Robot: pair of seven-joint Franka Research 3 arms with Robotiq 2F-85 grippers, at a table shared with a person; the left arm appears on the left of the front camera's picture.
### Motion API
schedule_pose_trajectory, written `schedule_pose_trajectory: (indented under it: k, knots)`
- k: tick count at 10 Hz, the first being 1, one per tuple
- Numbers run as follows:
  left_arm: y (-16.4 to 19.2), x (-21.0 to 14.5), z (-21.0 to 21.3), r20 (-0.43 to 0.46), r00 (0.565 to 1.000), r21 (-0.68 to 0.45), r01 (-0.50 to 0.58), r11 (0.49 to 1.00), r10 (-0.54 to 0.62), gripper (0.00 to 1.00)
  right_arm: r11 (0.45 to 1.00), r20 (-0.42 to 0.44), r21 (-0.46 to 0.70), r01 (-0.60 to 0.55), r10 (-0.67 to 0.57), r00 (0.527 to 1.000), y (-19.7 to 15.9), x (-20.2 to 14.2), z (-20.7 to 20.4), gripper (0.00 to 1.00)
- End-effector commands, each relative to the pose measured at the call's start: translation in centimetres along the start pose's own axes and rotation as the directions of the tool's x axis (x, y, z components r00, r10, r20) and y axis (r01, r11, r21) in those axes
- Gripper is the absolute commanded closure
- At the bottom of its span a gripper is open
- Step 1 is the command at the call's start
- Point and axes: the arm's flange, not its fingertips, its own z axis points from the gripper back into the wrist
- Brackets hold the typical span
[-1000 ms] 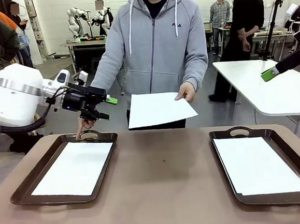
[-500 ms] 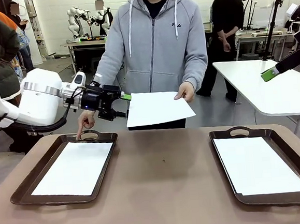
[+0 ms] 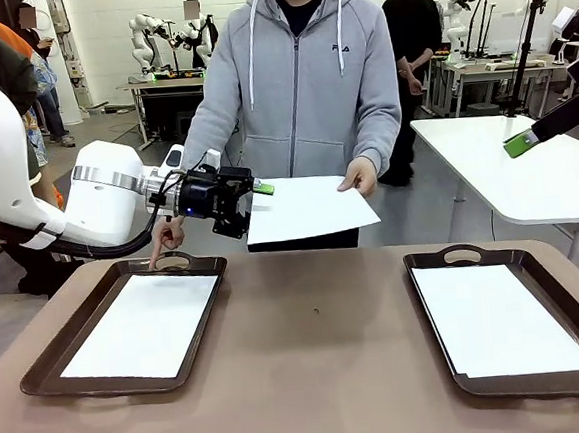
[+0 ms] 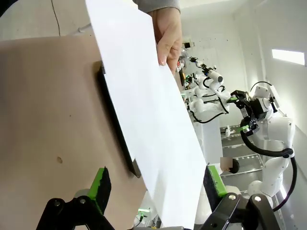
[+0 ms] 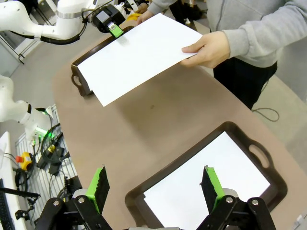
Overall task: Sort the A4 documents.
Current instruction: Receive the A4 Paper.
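— where's the sheet right now?

— the thin white a4 sheet of paper (image 3: 307,208) is up in the air, pinched at one edge by the person's hand (image 3: 359,178) over the far side of the brown table (image 3: 322,374). its long axis runs across, from that hand toward the robot's left side.

— and which arm is closer?

— the left gripper (image 3: 258,203), black with green pads, by a long way. its jaws stand apart with the free edge of the sheet just in front of them; from the wrist camera the paper seems to pass between the fingers, not clamped. the right gripper (image 5: 154,184) is wide open too, well apart above the dark brown handled tray (image 5: 229,128) on that side.

— so the left one takes it?

— i'd guess so.
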Motion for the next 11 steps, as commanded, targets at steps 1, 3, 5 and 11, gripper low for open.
schedule_pose_trajectory:
  k: [1, 3, 5, 11]
  knots:
    - [-0.1, 0.9, -0.3, 0.018, 0.999, -0.046, -0.051, 0.998, 0.051, 0.0, 1.0, 0.01, 0.011, -0.008, 0.008, 1.0, 0.0, -0.1, 0.0, 0.0]
    - [0.2, 0.7, -0.7, 0.016, 0.997, -0.063, -0.078, 0.995, 0.079, 0.0, 1.0, 0.01, 0.011, -0.008, 0.008, 1.0, 0.0, -0.1, 0.0, 0.0]
    - [0.6, 0.5, -0.8, 0.023, 0.993, -0.084, -0.11, 0.99, 0.112, 0.0, 1.0, 0.01, 0.011, -0.008, 0.008, 1.0, 0.0, -0.1, 0.0, 0.0]
    - [1.0, 0.1, -1.1, -0.006, 0.996, -0.134, -0.094, 0.986, 0.094, 0.39, 1.0, 0.01, 0.011, -0.008, 0.008, 1.0, 0.0, -0.1, 0.0, 0.0]
